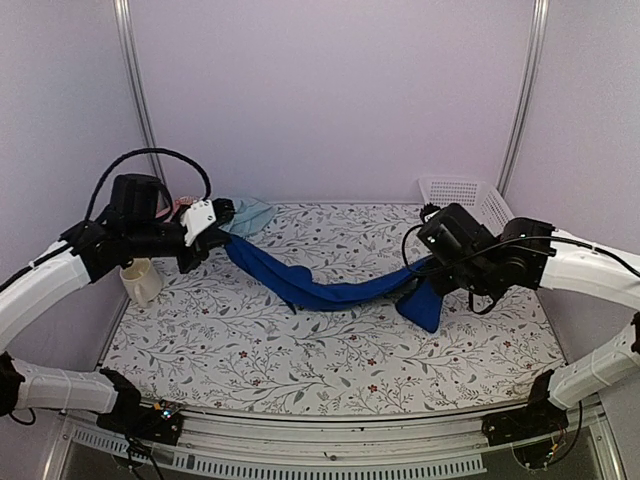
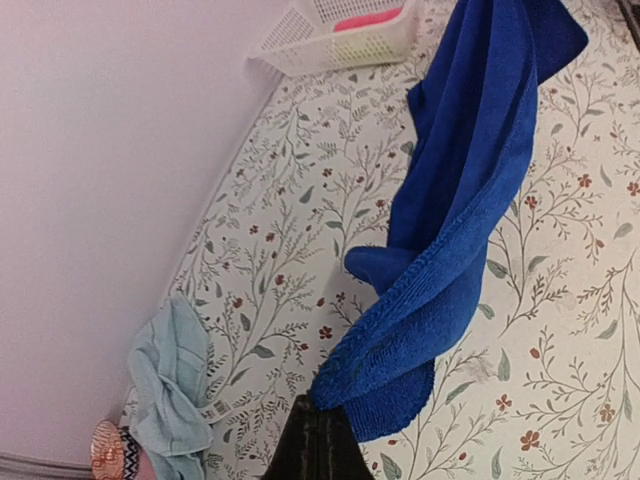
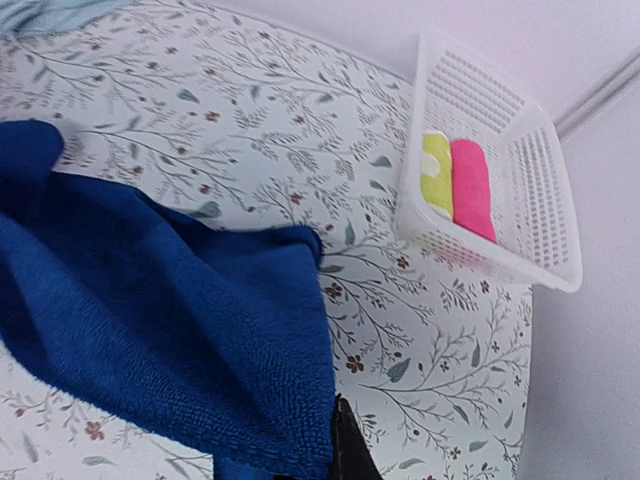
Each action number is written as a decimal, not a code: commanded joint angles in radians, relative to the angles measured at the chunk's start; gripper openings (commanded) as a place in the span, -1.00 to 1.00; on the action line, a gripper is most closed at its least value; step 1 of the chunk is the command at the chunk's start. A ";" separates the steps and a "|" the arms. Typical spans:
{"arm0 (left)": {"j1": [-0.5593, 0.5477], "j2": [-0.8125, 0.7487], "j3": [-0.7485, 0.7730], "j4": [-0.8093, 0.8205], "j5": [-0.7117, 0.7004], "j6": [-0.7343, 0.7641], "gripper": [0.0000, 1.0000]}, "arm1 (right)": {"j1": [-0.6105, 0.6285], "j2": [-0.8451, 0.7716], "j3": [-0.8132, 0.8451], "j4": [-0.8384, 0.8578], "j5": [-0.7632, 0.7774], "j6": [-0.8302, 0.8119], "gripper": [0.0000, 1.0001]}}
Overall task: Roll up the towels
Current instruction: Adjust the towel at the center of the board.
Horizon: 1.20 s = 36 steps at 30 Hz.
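- The left gripper (image 1: 224, 228) pinches one end of the dark blue towel (image 1: 320, 290); the right gripper (image 1: 425, 272) pinches it near the other end
- That towel hangs long from the table's (image 1: 300, 370) back left to its right side; it sags in the middle
- Only the wrist views show a pink roll (image 3: 470, 190) and a yellow roll (image 3: 436, 175) inside the white basket (image 3: 545, 160)
- The light blue towel (image 1: 250, 215) lies crumpled in the back left corner

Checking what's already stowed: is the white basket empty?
No, the white basket holds a pink roll and a yellow-green roll, side by side.
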<state>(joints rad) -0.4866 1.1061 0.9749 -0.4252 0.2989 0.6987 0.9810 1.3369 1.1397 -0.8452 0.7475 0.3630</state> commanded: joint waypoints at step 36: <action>0.096 0.037 -0.385 0.381 -0.462 -0.113 -1.00 | -0.295 0.498 0.209 0.319 -0.760 -0.330 0.18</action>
<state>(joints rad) -0.3988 1.1805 0.6098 -0.1001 -0.1699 0.6022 0.7464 1.9579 1.4818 -0.6731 0.1658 -0.1101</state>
